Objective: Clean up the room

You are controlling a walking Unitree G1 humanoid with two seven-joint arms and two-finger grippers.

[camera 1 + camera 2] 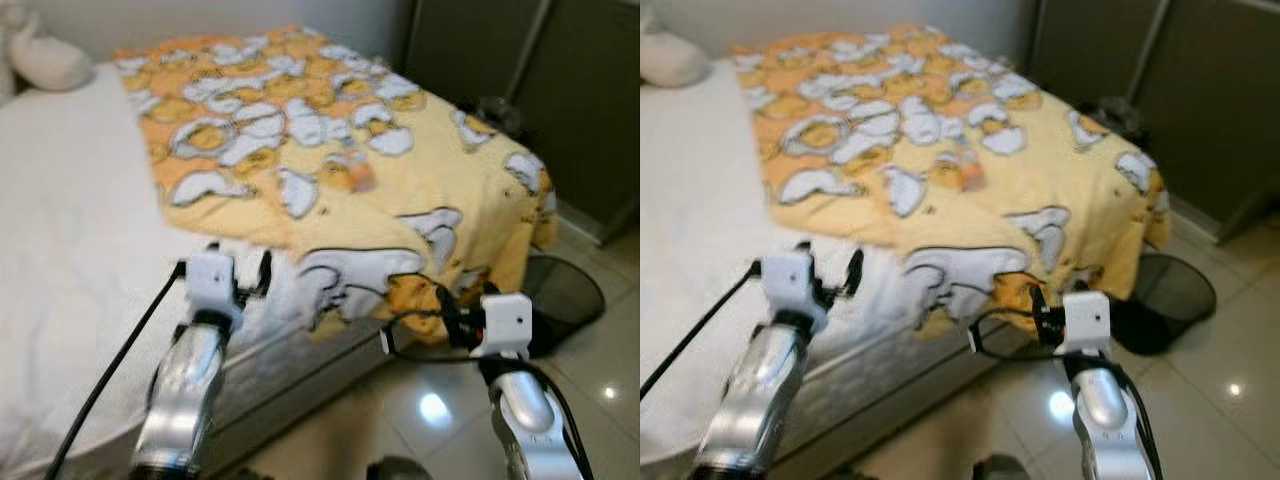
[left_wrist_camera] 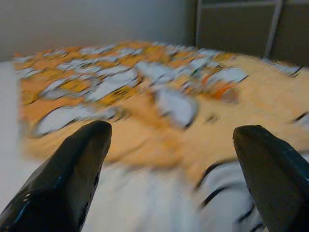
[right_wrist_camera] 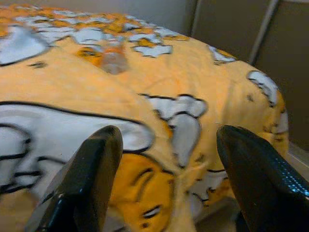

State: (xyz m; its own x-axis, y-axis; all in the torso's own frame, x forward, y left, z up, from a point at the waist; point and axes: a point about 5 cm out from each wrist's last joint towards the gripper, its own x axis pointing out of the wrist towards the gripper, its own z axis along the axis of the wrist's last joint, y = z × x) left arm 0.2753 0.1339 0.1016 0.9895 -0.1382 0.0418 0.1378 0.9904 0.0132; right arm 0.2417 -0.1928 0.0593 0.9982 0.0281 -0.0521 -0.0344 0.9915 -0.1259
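A yellow-orange blanket (image 1: 330, 150) printed with white cartoon figures lies spread over the right half of the bed (image 1: 70, 260), its front edge hanging over the bed's near edge and its far right corner draping toward the floor. The bed's left half is bare white sheet, with a pale pillow (image 1: 45, 60) at the far left corner. A small orange object (image 1: 358, 172), too blurred to identify, rests on the blanket near its middle; the right wrist view shows it more as a pale, possibly clear item (image 3: 115, 59). The left pincer (image 1: 240, 275) hovers at the bed's near edge, just where the blanket's front left corner meets the sheet; the left wrist view shows its two black fingers (image 2: 72, 179) spread wide with nothing between them. The right pincer (image 1: 432, 318) sits lower, in front of the blanket's overhanging front edge, and the right wrist view shows its fingers (image 3: 87, 183) likewise wide apart and empty. The eye views show a dark mesh bin (image 1: 560, 295) on the tiled floor (image 1: 600, 380) beside the bed's right corner, and dark cupboard doors (image 1: 560, 90) behind it.
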